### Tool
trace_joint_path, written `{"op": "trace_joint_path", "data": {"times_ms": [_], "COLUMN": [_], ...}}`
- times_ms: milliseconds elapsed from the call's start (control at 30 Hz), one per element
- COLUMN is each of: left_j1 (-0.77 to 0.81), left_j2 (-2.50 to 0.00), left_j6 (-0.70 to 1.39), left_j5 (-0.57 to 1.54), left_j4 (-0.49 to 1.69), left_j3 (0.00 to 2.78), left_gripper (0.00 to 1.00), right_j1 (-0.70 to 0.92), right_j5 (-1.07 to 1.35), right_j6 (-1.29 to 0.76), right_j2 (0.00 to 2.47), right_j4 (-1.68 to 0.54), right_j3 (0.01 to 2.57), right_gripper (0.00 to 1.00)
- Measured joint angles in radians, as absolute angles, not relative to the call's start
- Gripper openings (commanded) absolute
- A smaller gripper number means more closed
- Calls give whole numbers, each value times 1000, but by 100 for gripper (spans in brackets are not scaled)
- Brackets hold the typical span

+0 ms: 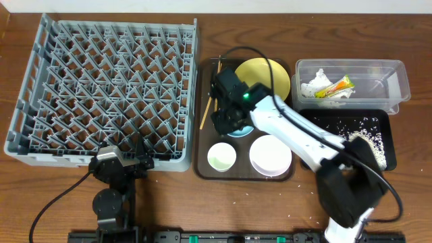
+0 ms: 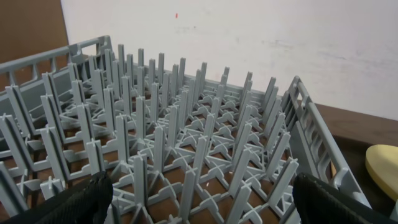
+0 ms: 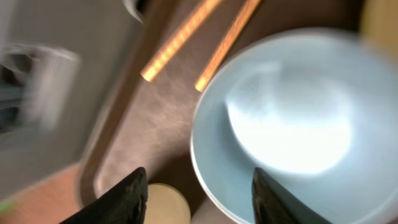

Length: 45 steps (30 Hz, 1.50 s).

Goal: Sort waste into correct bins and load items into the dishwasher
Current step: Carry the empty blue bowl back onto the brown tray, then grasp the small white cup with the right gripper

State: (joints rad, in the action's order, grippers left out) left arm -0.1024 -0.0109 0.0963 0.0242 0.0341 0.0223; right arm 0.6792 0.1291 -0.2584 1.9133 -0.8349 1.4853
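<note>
Under right pincer (image 3: pixel 199 177), light blue bowl (image 3: pixel 292 118)

Left pincer (image 2: pixel 200 202), right pincer (image 3: pixel 198 194): fingers wide apart on the left, half open on the right.

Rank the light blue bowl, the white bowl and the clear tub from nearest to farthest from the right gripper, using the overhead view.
From the right gripper:
1. light blue bowl, directly beneath it.
2. white bowl, toward the front right.
3. clear tub, far right, at the back.
</note>
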Motion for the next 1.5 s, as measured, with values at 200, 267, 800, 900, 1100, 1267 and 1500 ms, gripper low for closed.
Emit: {"op": "trace_joint_path", "data": {"times_ms": [200,267,800,900,1100,1267,1500], "left_j1": [-102,-102,-102,-102,-102,-102,-102], "left_j2": [-11,-11,-11,-11,-11,-11,-11], "left_j6": [96,96,96,96,96,96,96], "left_j5": [24,24,24,24,24,24,24], "left_j4": [34,34,34,34,34,34,34], "left_j3": [22,22,22,22,22,22,22], "left_gripper": [93,93,93,93,93,93,93], "right_j1": [665,665,720,720,720,720,703], "right_j5": [130,151,235,236,253,263,270], "right_j6": [-239,-236,-292,-314,-336,-345,-340], "right_j2": [1730,1694,1710,1737,1846,1858,1854], "right_j4": [-921,-974,-923,-897,-893,-889,-937], "right_j3": [1592,1601,1267,1233,1224,1224,1261], "right_gripper": [61,60,48,45,17,1,1]}}
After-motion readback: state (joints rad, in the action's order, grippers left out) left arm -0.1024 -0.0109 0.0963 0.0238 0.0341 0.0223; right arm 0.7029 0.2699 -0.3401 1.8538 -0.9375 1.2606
